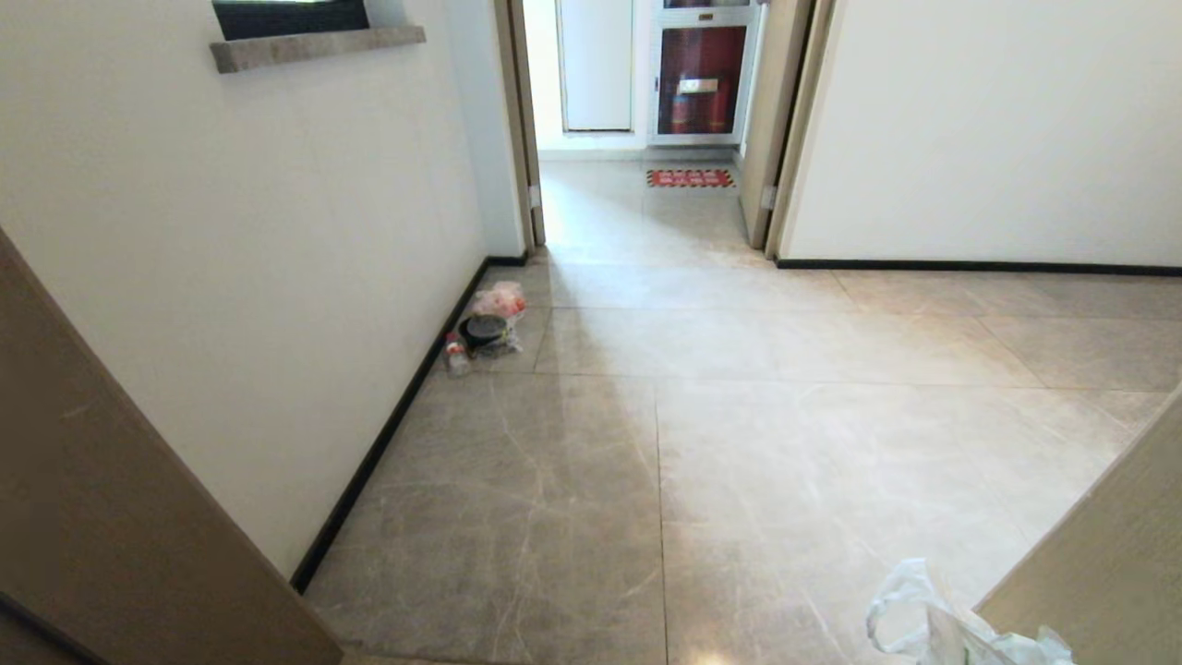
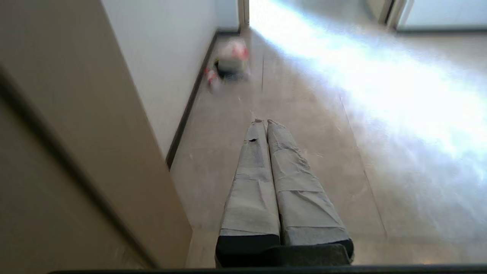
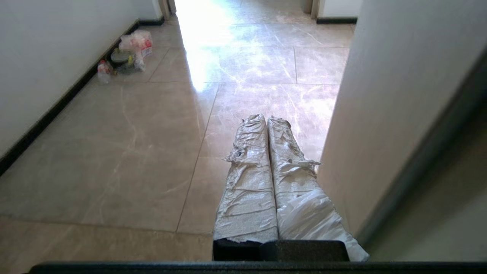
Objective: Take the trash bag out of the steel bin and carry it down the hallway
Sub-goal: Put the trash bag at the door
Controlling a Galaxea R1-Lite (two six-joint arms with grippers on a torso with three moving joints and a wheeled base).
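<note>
A: What lies nearest?

B: At the near right edge of the head view, a thin crinkly white plastic trash bag (image 1: 933, 623) with loop handles shows, beside a tan wooden door panel (image 1: 1099, 563). In the right wrist view the right gripper (image 3: 266, 118) has its two wrapped fingers pressed together, and a fold of white plastic (image 3: 314, 217) lies over one finger near its base. I cannot tell whether the bag is pinched between them.

A: And the other arm?

B: The left gripper (image 2: 263, 121) is closed too, fingers touching, with nothing in it. Another tan door panel (image 1: 102, 517) stands at the near left.

A: The floor?

B: The hallway floor (image 1: 739, 443) is large, glossy grey-beige stone-look tiles, bare and wide through the middle. A black baseboard (image 1: 388, 434) runs along the white wall (image 1: 231, 268) on the left.

A: Farther off?

B: Against that baseboard sits a small heap: a clear bag with red print (image 1: 499, 299), a dark round container (image 1: 484, 330) and a small plastic bottle (image 1: 454, 356). Beyond, an open doorway (image 1: 646, 139) with tan frames leads on, with a red floor mat (image 1: 691, 178) and a red-fronted cabinet (image 1: 702, 78) at the far end.
</note>
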